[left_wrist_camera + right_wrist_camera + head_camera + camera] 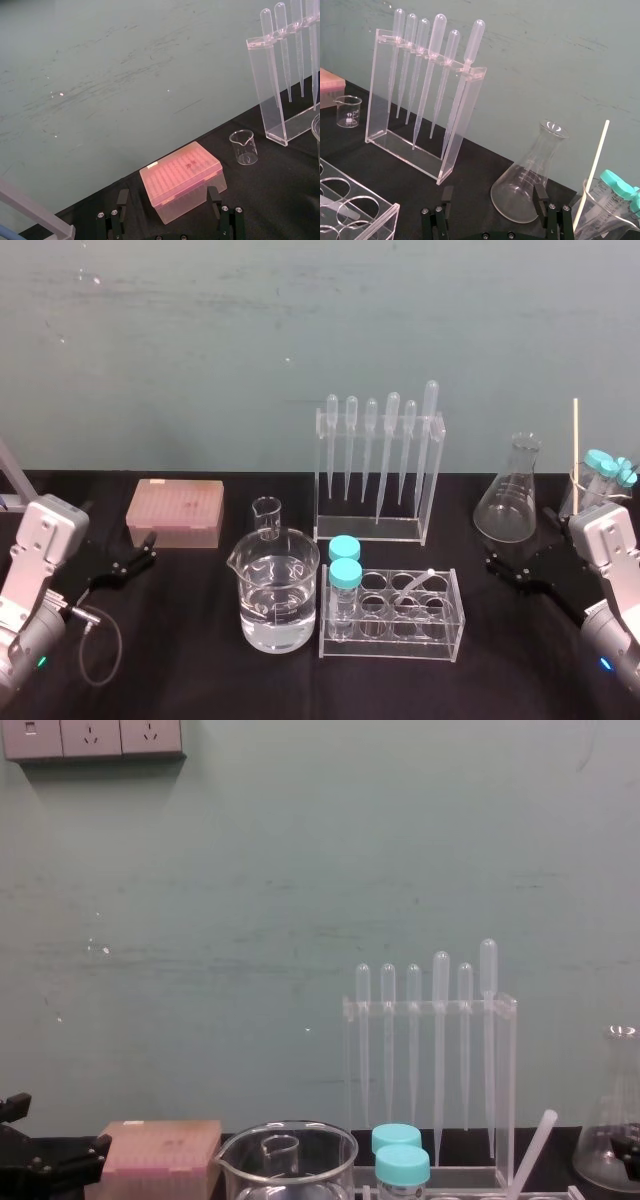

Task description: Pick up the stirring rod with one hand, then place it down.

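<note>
The stirring rod (576, 445) is a thin pale straight stick. It stands nearly upright in a small glass beaker (580, 498) at the far right of the black table, beside blue-capped tubes (606, 466). In the right wrist view the stirring rod (596, 167) leans out of that beaker (600, 215). My right gripper (520, 550) hovers low, left of the beaker and in front of the conical flask (509, 502). Its jaws stand open and empty (493, 195), and the rod is apart from them. My left gripper (130, 558) rests open at the far left, facing the pink tip box (181, 179).
A pipette rack (378, 472) stands at centre back. In front are a large beaker of water (276, 590) and a clear tube rack (392, 612) holding two blue-capped tubes and a short translucent stick (415, 585). A tiny beaker (266, 517) stands behind the large one.
</note>
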{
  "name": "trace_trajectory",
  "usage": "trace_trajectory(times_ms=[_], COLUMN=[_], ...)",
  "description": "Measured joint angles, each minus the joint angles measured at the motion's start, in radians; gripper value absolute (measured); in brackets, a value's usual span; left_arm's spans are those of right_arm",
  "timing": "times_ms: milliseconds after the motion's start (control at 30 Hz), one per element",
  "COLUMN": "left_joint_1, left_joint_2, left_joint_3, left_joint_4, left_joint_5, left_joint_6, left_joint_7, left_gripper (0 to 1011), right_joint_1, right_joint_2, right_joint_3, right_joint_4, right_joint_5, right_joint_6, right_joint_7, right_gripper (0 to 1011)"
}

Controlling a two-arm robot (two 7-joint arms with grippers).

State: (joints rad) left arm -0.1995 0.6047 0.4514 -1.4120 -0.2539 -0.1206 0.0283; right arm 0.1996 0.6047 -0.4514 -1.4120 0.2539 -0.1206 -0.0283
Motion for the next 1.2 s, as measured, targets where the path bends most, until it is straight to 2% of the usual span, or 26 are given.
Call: trace_trajectory(times_ms=[1200], left_joint_1=[0.0], left_joint_2=[0.0], left_joint_3=[0.0], left_joint_4=[0.0], left_joint_5=[0.0], left_joint_6=[0.0], left_joint_7=[0.0], left_gripper=[1000], right_joint_1=[0.0], right_joint_2=[0.0], right_joint_3=[0.0], right_joint_4=[0.0], right_joint_5=[0.0], right_joint_6=[0.0], right_joint_7=[0.0], right_gripper=[1003])
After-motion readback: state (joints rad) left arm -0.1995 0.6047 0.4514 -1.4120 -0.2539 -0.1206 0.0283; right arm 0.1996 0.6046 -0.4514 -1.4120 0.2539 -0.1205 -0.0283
